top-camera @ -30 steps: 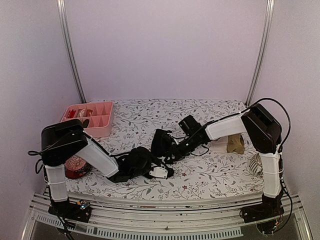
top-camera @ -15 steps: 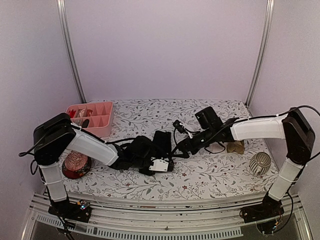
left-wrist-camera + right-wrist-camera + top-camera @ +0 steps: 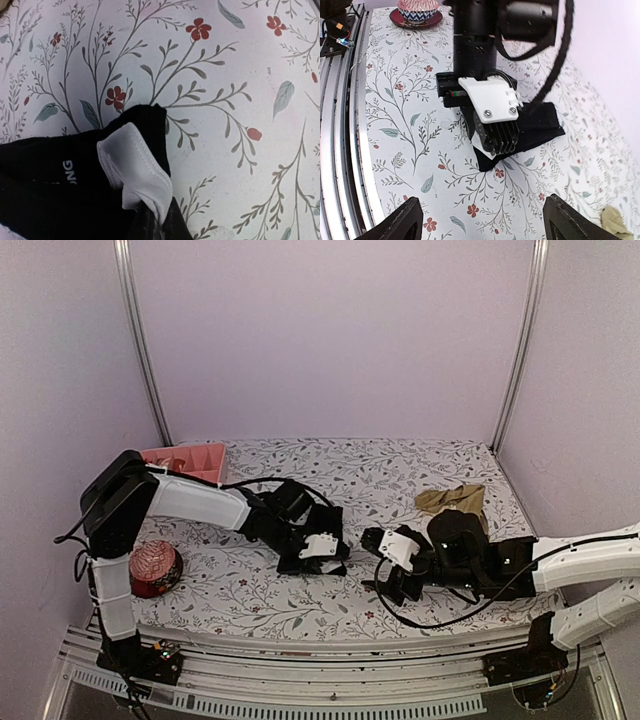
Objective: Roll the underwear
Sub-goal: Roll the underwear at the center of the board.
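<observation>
The black underwear (image 3: 300, 540) lies bunched on the floral table, left of centre. Its white trim (image 3: 135, 170) and white waistband lettering fill the lower left of the left wrist view. My left gripper (image 3: 318, 555) is shut on its right end, and the right wrist view shows those fingers (image 3: 496, 134) clamped over the black cloth (image 3: 540, 125). My right gripper (image 3: 378, 565) stands open and empty a short way right of the bundle, fingertips (image 3: 405, 225) wide apart above bare tablecloth. The tan underwear (image 3: 452, 500) lies crumpled at the back right, apart from both grippers.
A pink divided tray (image 3: 185, 458) sits at the back left. A red patterned bowl (image 3: 152, 568) stands near the left arm's base. The metal rail (image 3: 340, 100) runs along the table's near edge. The tan underwear (image 3: 615, 220) shows at the right wrist view's lower right corner.
My right gripper has opened, let go of the black underwear and drawn back to the near right. The left gripper has kept the black bundle in much the same spot. The tan underwear is now uncovered.
</observation>
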You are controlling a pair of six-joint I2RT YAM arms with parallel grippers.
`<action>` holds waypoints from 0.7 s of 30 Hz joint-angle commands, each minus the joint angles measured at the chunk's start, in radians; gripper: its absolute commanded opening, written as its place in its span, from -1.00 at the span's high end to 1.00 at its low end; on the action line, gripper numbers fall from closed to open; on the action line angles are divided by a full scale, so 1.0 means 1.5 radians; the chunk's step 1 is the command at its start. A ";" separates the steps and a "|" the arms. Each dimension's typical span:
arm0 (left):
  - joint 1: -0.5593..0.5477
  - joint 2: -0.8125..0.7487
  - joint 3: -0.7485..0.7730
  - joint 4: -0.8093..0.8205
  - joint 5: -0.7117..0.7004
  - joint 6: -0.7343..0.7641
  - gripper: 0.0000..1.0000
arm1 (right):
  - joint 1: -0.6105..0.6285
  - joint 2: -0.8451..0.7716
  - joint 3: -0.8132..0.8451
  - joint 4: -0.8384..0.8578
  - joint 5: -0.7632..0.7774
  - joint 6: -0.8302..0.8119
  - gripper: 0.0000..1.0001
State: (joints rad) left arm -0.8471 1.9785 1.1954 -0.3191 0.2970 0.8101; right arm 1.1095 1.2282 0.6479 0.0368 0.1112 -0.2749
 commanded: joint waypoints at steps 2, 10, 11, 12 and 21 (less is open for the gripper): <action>0.027 0.076 0.059 -0.197 0.103 -0.024 1.00 | 0.088 -0.049 -0.041 0.126 0.109 -0.150 -0.67; 0.063 0.129 0.156 -0.301 0.209 -0.023 1.00 | 0.128 0.103 0.031 0.142 0.111 -0.237 -0.44; 0.065 0.132 0.163 -0.310 0.215 -0.022 1.00 | 0.128 0.129 0.046 0.141 0.113 -0.243 -0.39; 0.066 0.138 0.169 -0.320 0.222 -0.020 1.00 | 0.128 0.158 0.060 0.140 0.117 -0.249 -0.36; 0.077 0.155 0.189 -0.356 0.267 -0.005 1.00 | 0.115 0.364 0.153 0.150 0.183 -0.327 -0.14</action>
State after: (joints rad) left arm -0.7399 2.1708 1.4830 -0.7452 0.6712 0.7929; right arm 1.2949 1.6905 0.8234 0.2447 0.3222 -0.7006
